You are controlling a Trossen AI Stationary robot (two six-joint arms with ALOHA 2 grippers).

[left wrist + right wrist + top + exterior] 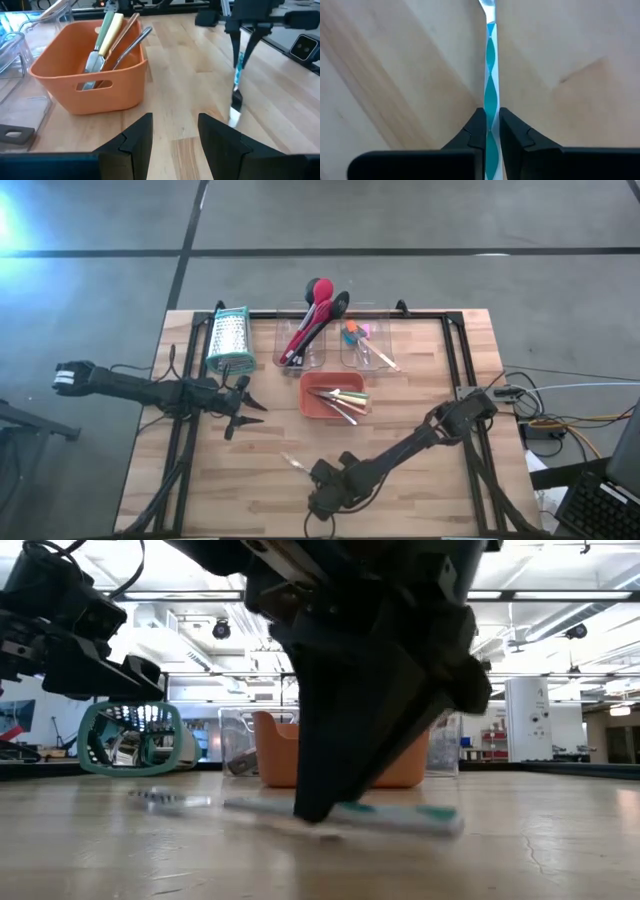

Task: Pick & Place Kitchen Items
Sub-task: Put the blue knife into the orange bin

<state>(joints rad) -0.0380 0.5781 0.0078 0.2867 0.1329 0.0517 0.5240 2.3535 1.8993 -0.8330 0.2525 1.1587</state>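
Bare wood surrounds the right hand pinching a teal-white tool (left hand spread, idle) near the table's front edge.

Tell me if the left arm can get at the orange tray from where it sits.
Probably yes. The left tool is open beside the orange tray, bare table between. The right tool, shut on the teal-striped utensil, is off to the side.

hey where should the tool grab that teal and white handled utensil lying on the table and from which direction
Best at the middle of the teal-and-white utensil's handle, from straight above. It lies flat on the bare table, long and thin, so fingers on its two long sides pinch it squarely. The right tool already sits that way, closed on the handle.
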